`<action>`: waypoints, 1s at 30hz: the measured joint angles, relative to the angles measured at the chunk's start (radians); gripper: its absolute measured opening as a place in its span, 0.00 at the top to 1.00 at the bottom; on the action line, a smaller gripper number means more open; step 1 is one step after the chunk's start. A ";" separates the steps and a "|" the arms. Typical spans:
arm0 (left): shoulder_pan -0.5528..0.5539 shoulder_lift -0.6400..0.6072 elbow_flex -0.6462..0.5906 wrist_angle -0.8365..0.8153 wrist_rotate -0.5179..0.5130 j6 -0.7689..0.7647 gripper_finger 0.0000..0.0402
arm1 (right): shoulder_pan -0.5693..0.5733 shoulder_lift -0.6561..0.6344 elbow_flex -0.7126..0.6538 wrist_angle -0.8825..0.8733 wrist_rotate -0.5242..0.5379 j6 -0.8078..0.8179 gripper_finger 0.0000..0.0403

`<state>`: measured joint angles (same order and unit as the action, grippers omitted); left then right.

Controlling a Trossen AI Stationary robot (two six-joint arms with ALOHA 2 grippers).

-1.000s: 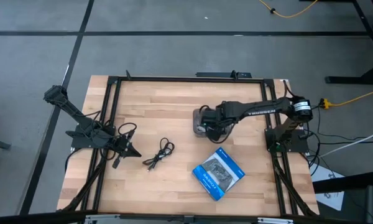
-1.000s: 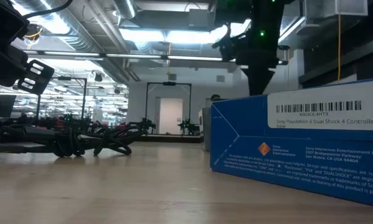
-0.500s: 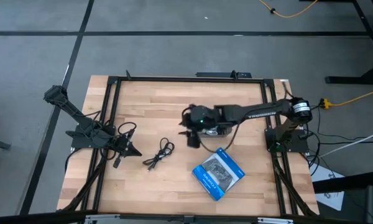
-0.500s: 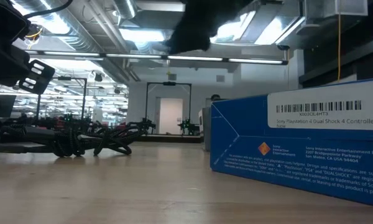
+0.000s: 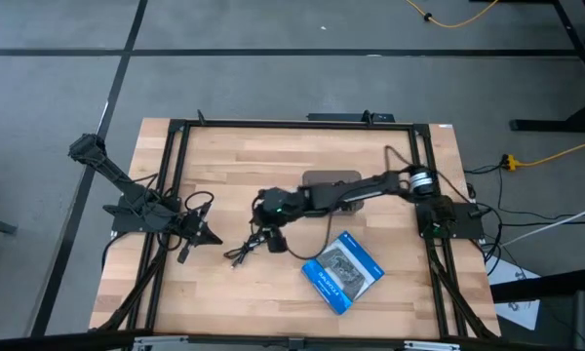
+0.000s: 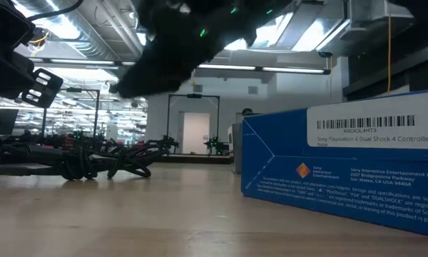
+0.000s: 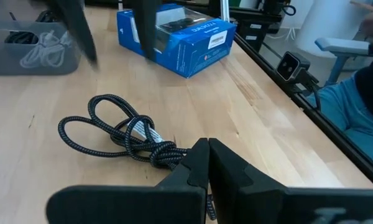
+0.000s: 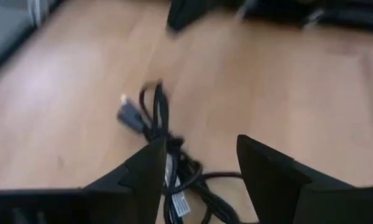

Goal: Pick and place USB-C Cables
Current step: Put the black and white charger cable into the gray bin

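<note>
The right gripper (image 5: pixel 270 237) hovers, fingers spread apart, right over the USB-C cable (image 5: pixel 249 241) lying loose on the table (image 5: pixel 224 166) left of centre, a light, floppy, braided bundle probably best pinched at its tied middle, while the left gripper (image 5: pixel 203 236) waits nearby, closed.

Overhead strip lights (image 6: pixel 200 39) lit my table (image 5: pixel 302 156) evenly, with soft shadows. The right arm (image 6: pixel 178 43) smeared dark in my low view.

Cable (image 5: pixel 249 244) lies left of box (image 5: pixel 343 271), tray (image 5: pixel 331 181) behind.
</note>
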<state>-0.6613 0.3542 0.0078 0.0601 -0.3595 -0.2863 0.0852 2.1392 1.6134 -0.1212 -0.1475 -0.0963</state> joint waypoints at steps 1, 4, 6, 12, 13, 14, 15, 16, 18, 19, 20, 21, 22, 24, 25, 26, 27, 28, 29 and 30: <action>0.000 0.000 0.000 0.000 0.000 0.000 1.00 | 0.002 0.033 0.034 -0.033 -0.006 -0.023 0.50; 0.000 0.000 0.000 0.000 0.000 0.000 1.00 | 0.017 0.119 0.129 -0.155 -0.011 -0.114 0.50; 0.000 0.000 0.000 0.000 0.000 0.000 1.00 | 0.025 0.166 0.182 -0.227 -0.007 -0.157 0.50; 0.000 0.000 0.000 0.000 -0.004 0.000 1.00 | 0.032 0.272 0.256 -0.268 0.105 -0.136 0.50; 0.000 0.000 0.000 0.000 -0.005 0.000 1.00 | 0.032 0.282 0.256 -0.271 0.128 -0.118 0.50; 0.000 0.000 0.000 0.000 -0.005 0.000 1.00 | 0.033 0.290 0.257 -0.275 0.146 -0.110 0.50; 0.000 0.000 0.000 0.001 -0.006 0.000 1.00 | 0.033 0.290 0.258 -0.289 0.156 -0.104 0.51; 0.000 0.000 0.000 0.001 -0.006 0.000 1.00 | 0.033 0.290 0.258 -0.301 0.170 -0.093 0.51; 0.000 0.000 0.000 0.001 -0.006 0.000 1.00 | 0.035 0.289 0.255 -0.333 0.221 -0.062 0.54; 0.000 0.000 0.000 0.001 -0.006 0.000 1.00 | 0.036 0.286 0.256 -0.361 0.255 -0.044 0.56; 0.000 0.000 0.000 0.001 -0.006 -0.001 1.00 | 0.036 0.278 0.256 -0.393 0.288 -0.033 0.59; 0.000 0.000 0.000 0.001 -0.006 -0.001 1.00 | 0.036 0.277 0.258 -0.423 0.317 -0.025 0.62; 0.000 0.000 0.000 0.001 -0.006 -0.001 1.00 | 0.033 0.276 0.268 -0.443 0.347 -0.018 0.66; 0.000 0.000 0.000 0.001 -0.006 -0.001 1.00 | 0.033 0.273 0.295 -0.507 0.410 -0.016 0.75; 0.000 0.000 0.000 0.001 -0.006 -0.001 1.00 | 0.033 0.273 0.313 -0.546 0.445 -0.019 0.82; 0.000 0.000 0.000 0.001 -0.006 -0.001 1.00 | 0.033 0.273 0.339 -0.583 0.467 -0.031 0.89; 0.000 0.000 0.000 0.001 -0.006 -0.001 1.00 | 0.033 0.272 0.364 -0.611 0.479 -0.048 0.91; 0.000 0.000 0.000 0.001 -0.006 -0.002 1.00 | 0.034 0.262 0.390 -0.631 0.490 -0.059 0.91; 0.000 0.000 0.000 0.001 -0.006 -0.002 1.00 | 0.034 0.253 0.421 -0.659 0.499 -0.054 0.91; 0.000 0.000 0.000 0.001 -0.005 -0.002 1.00 | 0.033 0.240 0.451 -0.686 0.509 -0.042 0.91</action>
<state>-0.6613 0.3538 0.0077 0.0608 -0.3649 -0.2885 0.1177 2.3797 2.0646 -0.8068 0.3611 -0.1381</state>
